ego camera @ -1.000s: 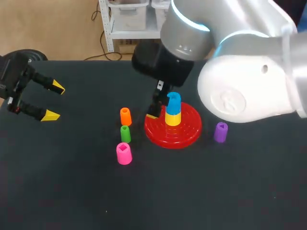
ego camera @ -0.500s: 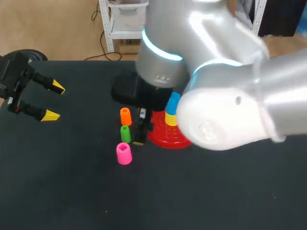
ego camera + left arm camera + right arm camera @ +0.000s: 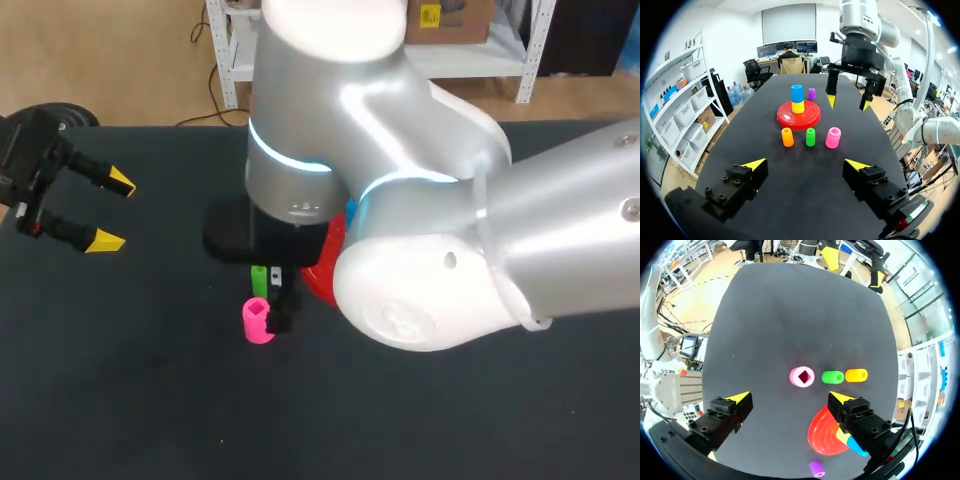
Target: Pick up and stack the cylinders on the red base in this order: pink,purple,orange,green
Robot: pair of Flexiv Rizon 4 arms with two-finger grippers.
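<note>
R hand [image 3: 790,399]: spread, empty; pink cylinder [image 3: 802,376] just ahead, as we stack pink 1st.
L hand [image 3: 805,163]: spread, parked well off.

- We find no text, label, number or sign that we can read on the table [image 3: 120,400] or on anything that stands on it.

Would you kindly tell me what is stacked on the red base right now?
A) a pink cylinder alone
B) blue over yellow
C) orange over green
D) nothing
B: in the left wrist view a blue cylinder sits on a yellow cylinder at the middle of the red base.
</note>
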